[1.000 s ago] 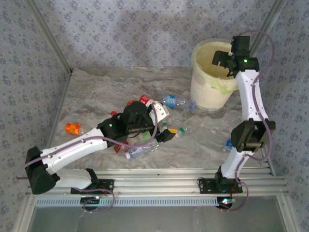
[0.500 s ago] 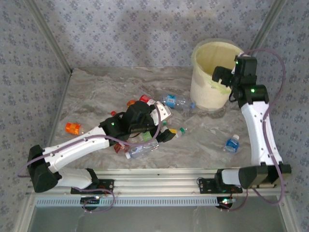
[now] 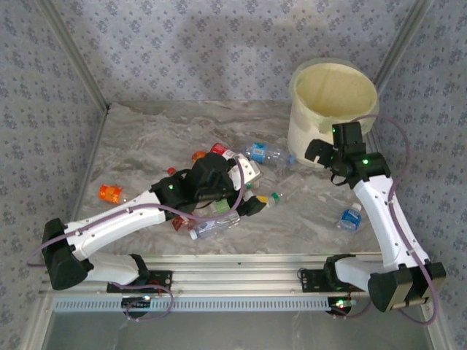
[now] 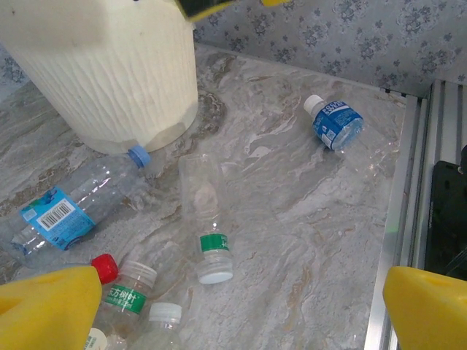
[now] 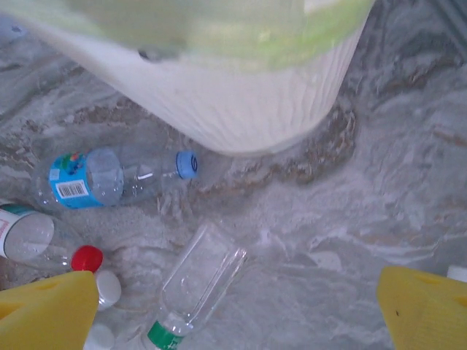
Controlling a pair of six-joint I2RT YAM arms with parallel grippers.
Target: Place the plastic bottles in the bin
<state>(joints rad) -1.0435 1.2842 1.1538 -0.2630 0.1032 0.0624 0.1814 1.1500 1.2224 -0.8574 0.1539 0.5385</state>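
Now the bin (image 3: 306, 138) stood far right on the surface (image 3: 146, 138). The right pincer (image 3: 321, 154) had swung from above it down beside its wall, wide open and empty, like the left pincer (image 3: 252, 204) over the plastic bottles (image 3: 219, 219), likely ready for another.

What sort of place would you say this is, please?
Probably a robot test booth rather than a home: a marble-look tabletop walled by floral-patterned panels, aluminium rails along the near edge, and plastic bottles scattered beside a lined bin.
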